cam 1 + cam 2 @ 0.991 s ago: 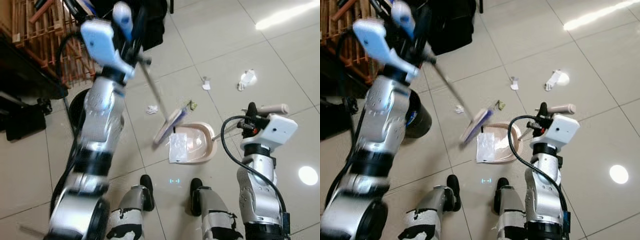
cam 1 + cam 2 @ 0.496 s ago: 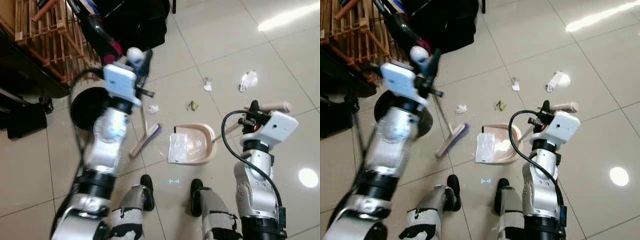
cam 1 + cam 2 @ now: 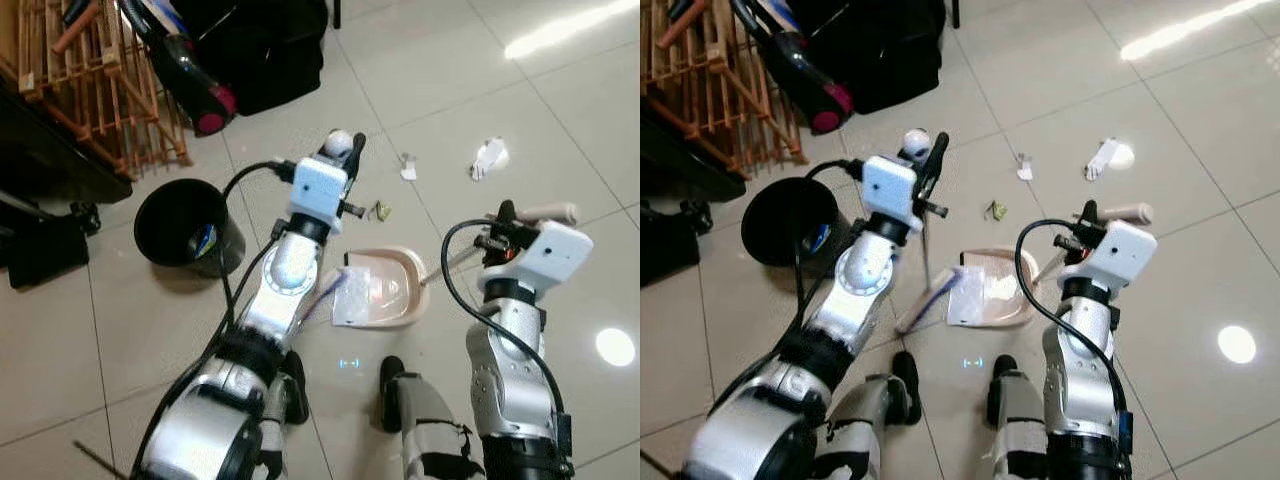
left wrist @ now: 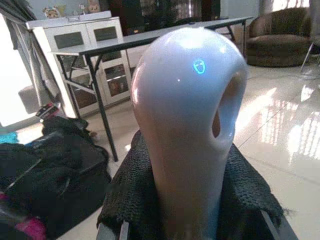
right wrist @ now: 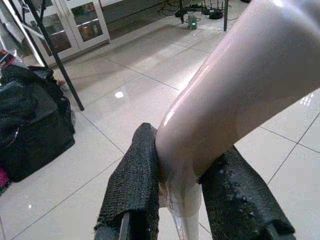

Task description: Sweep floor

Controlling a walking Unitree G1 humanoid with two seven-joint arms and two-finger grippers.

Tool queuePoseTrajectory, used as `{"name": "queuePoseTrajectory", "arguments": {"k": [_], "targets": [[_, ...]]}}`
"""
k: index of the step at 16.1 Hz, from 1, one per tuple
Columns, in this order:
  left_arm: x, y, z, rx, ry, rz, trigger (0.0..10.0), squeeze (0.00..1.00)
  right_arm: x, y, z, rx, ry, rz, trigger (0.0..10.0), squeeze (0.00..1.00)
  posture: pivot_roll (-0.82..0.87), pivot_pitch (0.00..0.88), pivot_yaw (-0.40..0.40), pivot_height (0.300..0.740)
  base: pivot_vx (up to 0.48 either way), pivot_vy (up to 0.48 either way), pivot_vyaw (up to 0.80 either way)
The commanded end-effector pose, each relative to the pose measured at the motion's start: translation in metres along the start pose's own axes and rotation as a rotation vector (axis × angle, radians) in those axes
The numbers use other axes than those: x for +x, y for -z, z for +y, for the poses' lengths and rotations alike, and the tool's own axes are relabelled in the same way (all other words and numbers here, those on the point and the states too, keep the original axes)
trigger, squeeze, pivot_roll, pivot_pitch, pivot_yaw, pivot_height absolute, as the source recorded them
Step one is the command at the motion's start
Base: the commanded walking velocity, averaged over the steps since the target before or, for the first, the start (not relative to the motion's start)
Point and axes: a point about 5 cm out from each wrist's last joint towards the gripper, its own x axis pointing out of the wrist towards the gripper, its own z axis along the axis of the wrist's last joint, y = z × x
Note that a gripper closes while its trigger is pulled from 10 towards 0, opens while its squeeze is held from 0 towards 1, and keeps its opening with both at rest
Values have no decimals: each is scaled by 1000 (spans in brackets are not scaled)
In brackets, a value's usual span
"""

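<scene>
My left gripper (image 3: 932,150) clamps the broom (image 3: 924,262) upright, right gripper (image 3: 1087,215) holds the dustpan (image 3: 1005,290) handle, scraps (image 3: 1102,158) lie far-right of the brush.

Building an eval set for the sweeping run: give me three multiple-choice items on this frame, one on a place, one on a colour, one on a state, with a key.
1. Where does the clear plastic wrapper lie?
A. inside the black bin
B. at the mouth of the dustpan
C. under the wooden rack

2. What colour is the dustpan?
A. pale pink
B. dark green
C. bright blue

3. What is the right gripper doing?
A. hanging open
B. shut on the dustpan handle
C. shut on a crumpled paper

Key: 1 B, the wrapper rests on the pan's front edge. 2 A, pan and dustpan handle are pale pink. 3 B, the right wrist view shows both black fingers pressed against the handle.
</scene>
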Motion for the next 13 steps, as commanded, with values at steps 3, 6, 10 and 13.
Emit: {"name": "queuePoseTrajectory", "arguments": {"k": [3, 6, 10, 13], "targets": [[4, 5, -3, -62, -65, 36, 10000, 0, -28, 32, 0, 17, 36, 180, 10000, 0, -87, 391, 100, 740, 0, 0, 0], [17, -9, -25, -33, -30, -29, 10000, 0, -29, 32, 1, 21, 24, 186, 10000, 0, -81, 408, 93, 740, 0, 0, 0], [22, -13, -13, 86, 4, -76, 10000, 0, -34, 28, 10, 82, -51, 161, 10000, 0, -57, 423, 100, 740, 0, 0, 0], [26, -23, 12, 152, -9, -157, 10000, 0, -41, 31, 7, 87, -51, 176, 10000, 0, -39, 403, 101, 740, 0, 0, 0]]}}
